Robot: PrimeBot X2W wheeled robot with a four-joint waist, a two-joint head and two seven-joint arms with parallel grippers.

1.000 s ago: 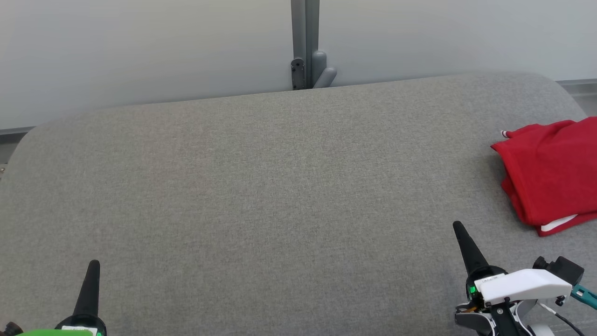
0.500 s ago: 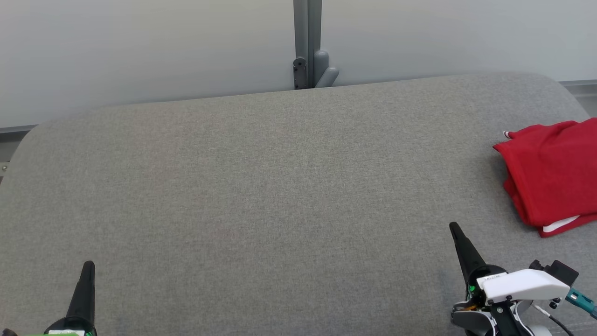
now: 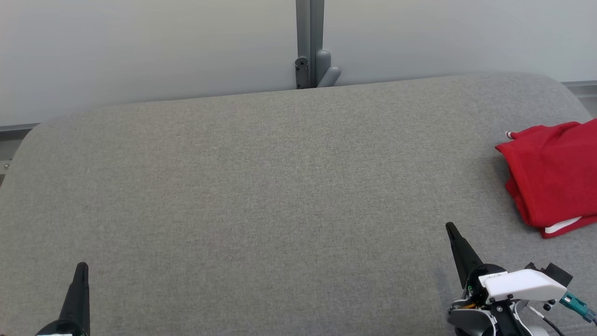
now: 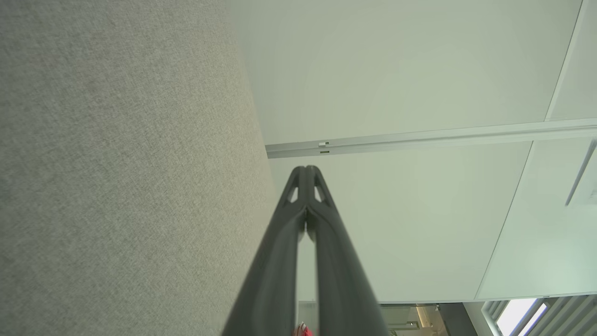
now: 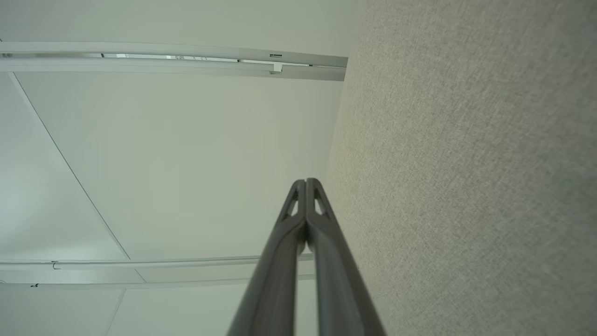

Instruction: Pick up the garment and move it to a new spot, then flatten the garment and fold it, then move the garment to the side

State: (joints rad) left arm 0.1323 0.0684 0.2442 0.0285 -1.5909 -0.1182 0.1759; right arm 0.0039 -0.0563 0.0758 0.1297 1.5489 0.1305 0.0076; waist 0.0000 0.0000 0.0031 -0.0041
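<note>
1. The right claw [image 3: 451, 229] is closed and empty, low at the near right of the grey fabric-covered table [image 3: 280, 186]; the left claw [image 3: 80, 269], likewise closed and empty, is at the near left.
2. The folded red cloth garment [image 3: 552, 172] is seen at the table's right edge, apart from both.
3. The task is judged nearly done: the claws are best parked clear of the fold.

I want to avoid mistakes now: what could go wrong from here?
The garment lies at the right end of the surface, partly outside the head view; a nudge might push it off.
Its fold looks loose, so a regrasp could undo it.
The shut right gripper is nearest and might snag it.
</note>
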